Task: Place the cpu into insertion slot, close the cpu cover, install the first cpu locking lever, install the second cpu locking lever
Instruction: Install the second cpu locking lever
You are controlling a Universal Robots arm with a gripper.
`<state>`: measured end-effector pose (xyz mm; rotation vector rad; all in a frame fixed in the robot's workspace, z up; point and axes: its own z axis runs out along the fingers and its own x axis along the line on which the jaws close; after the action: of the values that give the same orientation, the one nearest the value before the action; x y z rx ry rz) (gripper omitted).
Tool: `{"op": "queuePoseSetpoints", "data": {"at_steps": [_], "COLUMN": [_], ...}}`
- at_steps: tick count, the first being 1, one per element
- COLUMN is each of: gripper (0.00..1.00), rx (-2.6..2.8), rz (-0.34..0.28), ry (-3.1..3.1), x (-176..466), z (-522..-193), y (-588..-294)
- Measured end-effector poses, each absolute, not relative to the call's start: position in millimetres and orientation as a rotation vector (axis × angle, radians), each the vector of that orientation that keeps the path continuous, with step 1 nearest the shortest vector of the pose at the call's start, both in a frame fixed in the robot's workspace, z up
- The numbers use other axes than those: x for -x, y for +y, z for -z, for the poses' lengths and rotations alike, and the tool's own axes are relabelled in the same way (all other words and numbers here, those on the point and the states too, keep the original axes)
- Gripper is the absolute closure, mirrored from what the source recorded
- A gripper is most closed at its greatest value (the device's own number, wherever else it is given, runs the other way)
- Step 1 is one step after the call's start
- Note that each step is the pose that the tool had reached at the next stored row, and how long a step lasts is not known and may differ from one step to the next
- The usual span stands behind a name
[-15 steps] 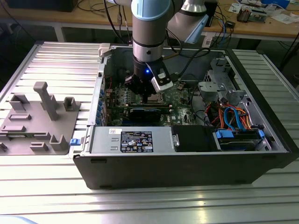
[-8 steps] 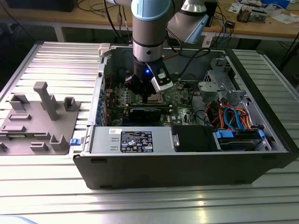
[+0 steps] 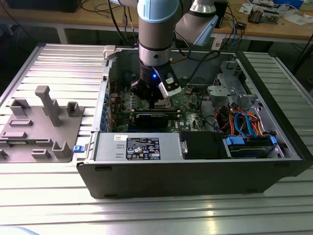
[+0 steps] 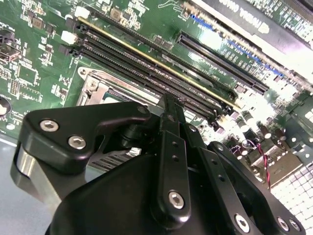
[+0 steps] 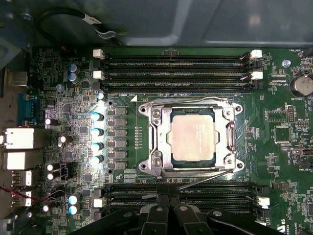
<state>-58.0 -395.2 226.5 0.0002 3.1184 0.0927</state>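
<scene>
The cpu (image 5: 193, 138), a pale silvery square, lies in the insertion slot (image 5: 143, 165) on the green motherboard (image 5: 274, 98). The cpu cover (image 5: 157, 139), a silver metal frame, lies flat around the chip. A thin locking lever (image 5: 205, 179) slants across the socket's edge on the gripper's side. My gripper (image 5: 169, 215) hangs just off that edge, over the memory slots, with its black fingers (image 4: 168, 117) pressed together and the lever's end between them. In the exterior view the gripper (image 3: 154, 100) is low inside the open computer case (image 3: 195, 166). A corner of the insertion slot (image 4: 93, 85) shows beyond the gripper body.
Long black memory slots (image 5: 176, 63) run on both sides of the socket. Upright capacitors (image 5: 97, 132) and rear ports (image 5: 19, 139) stand beside it. A drive cage with blue and orange cables (image 3: 244, 122) fills the case's right in the exterior view. A grey fixture (image 3: 41, 122) sits on the table's left.
</scene>
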Motion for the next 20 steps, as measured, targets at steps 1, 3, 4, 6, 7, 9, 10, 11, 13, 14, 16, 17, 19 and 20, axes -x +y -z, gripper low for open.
{"op": "queuePoseSetpoints", "data": {"at_steps": [1,3,4,6,7,9,10,11,13,14,16,17,19,20], "gripper": [0.89,0.89,0.89,0.89,0.89,0.89,0.89,0.89,0.89,0.89,0.89,0.89,0.89,0.89], "rx": [0.005,0.026,0.036,0.049,0.056,0.069,0.075,0.082,0.093,0.099,0.114,0.120,0.132,0.139], "rz": [-0.102,-0.141,-0.149,-0.157,-0.162,-0.172,-0.178,-0.187,-0.205,-0.214,-0.235,-0.244,-0.262,-0.275], "ry": [3.118,3.117,3.117,3.117,3.116,3.116,3.116,3.115,3.114,3.113,3.111,3.110,3.109,3.107], "x": [58.3,60.1,61.1,61.9,62.3,62.8,62.9,63.0,63.7,64.1,65.2,65.8,66.9,67.1], "z": [-226.5,-226.3,-225.7,-224.9,-224.5,-223.8,-223.7,-223.6,-223.1,-222.9,-221.5,-220.6,-218.6,-216.1], "y": [-396.4,-399.5,-401.2,-403.1,-404.0,-405.7,-406.5,-407.3,-408.5,-409.3,-411.1,-411.6,-411.8,-411.8]}}
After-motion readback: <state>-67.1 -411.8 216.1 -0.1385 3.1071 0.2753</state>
